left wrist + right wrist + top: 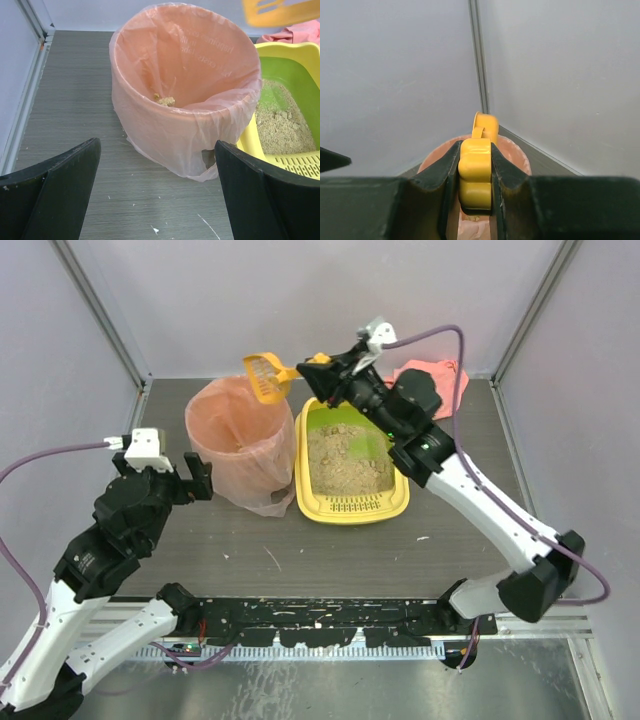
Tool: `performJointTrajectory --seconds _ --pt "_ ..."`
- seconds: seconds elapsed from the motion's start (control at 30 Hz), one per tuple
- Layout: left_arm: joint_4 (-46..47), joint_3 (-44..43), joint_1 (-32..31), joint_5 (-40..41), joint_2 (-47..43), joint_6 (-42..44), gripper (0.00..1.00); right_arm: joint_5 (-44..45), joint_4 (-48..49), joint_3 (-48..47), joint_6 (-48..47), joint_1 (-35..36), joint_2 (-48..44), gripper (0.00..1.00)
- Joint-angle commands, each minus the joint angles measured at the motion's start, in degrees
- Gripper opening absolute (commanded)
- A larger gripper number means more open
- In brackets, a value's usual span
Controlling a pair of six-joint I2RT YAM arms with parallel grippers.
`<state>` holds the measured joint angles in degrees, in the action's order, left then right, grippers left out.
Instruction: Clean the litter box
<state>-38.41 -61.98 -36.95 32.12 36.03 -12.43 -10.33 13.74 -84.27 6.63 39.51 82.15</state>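
Observation:
The yellow litter box (pixel 352 506), green inside with beige litter, sits mid-table; its corner shows in the left wrist view (pixel 295 50). My right gripper (pixel 318 368) is shut on the handle of a yellow slotted scoop (pixel 264 375), held raised over the far rim of the round bin lined with a pink bag (pixel 240 440). In the right wrist view the scoop handle (pixel 476 175) is clamped between the fingers, with the bin (pixel 512 150) below. My left gripper (pixel 185 478) is open and empty, raised over the table just left of the bin (pixel 185 85). Bits of litter lie inside the bin.
A pink cloth (pixel 432 375) lies at the back right behind the right arm. Grey enclosure walls stand close on the left, back and right. Small white specks dot the dark tabletop (pixel 300 560).

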Motion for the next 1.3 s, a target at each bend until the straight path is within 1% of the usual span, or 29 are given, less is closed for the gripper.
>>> performJointTrajectory --seconds 0.0,0.13,0.27,0.37,0.47,0.57,0.67,0.97,1.13,1.27 --pt "3.29 0.1 0.32 -0.74 1.34 -0.16 0.98 3.88 2.23 3.82 8.13 -4.54 -8.96 0.01" --pt "3.96 0.03 0.33 -2.69 3.26 -0.13 0.98 10.08 -7.4 6.6 7.71 -7.47 -14.35 0.01" --pt "5.16 0.03 0.3 -4.27 5.04 -0.13 0.98 18.54 -17.03 7.52 5.19 -8.0 -17.69 0.01" --pt "5.64 -0.03 0.32 -4.64 5.85 0.18 0.98 24.81 -24.6 7.14 4.43 -7.96 -17.76 0.01" --pt "5.96 -0.05 0.34 -4.75 6.52 0.58 0.98 27.27 -31.31 5.59 3.52 -8.04 -15.09 0.01" --pt "6.03 0.05 0.38 -4.86 7.13 0.74 0.98 28.03 -35.4 3.39 2.55 -8.04 -10.49 0.01" --pt "5.99 0.27 0.32 -4.94 7.46 0.81 0.98 28.33 -37.39 0.45 1.86 -8.49 -5.33 0.01" --pt "5.95 0.87 0.34 -4.52 7.38 1.18 0.98 26.95 -37.96 -8.42 1.67 -11.65 8.75 0.01" --pt "5.83 1.02 0.35 -4.44 7.54 1.19 0.98 23.49 -38.09 -12.27 2.67 -14.91 15.9 0.01" --pt "5.64 1.02 0.31 -4.35 7.67 1.35 0.98 18.87 -38.73 -15.95 3.68 -16.71 20.61 0.01"
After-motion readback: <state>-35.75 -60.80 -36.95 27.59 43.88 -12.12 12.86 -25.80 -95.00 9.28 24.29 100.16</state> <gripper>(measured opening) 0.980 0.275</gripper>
